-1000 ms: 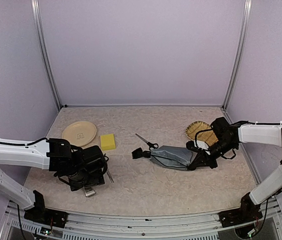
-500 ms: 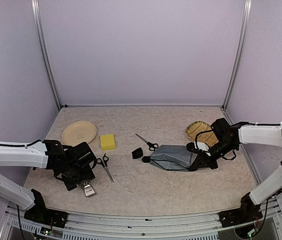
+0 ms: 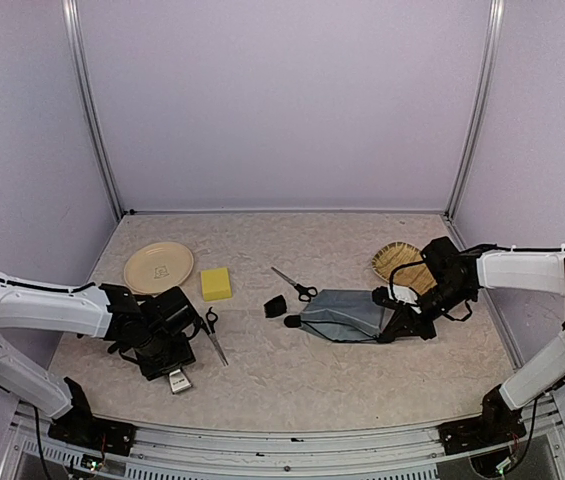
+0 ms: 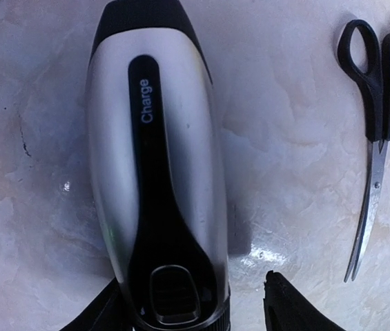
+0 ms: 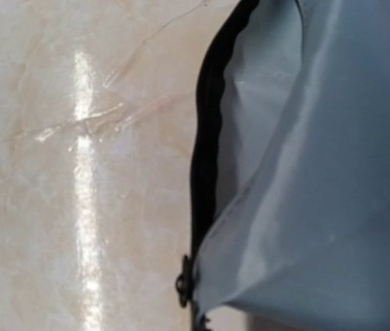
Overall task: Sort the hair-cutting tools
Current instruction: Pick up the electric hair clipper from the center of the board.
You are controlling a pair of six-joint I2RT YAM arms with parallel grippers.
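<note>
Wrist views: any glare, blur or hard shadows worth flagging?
Left wrist: clipper and scissors sharp, small glare spot on the table, clipper's shadow falling to its right. Right wrist: tall glare streak on the table, grey pouch very close, slightly soft.

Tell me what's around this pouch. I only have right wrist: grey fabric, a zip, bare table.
Observer: Just off the left end of the grey pouch lies a small black piece.
Operator: Any scissors near it?
Observer: Yes, the far scissors lie behind the pouch, close to its far left corner.
Operator: Left arm?
Observer: The left gripper is open, with one finger on either side of the electric clipper. The near scissors lie closed on the table beside the clipper.
</note>
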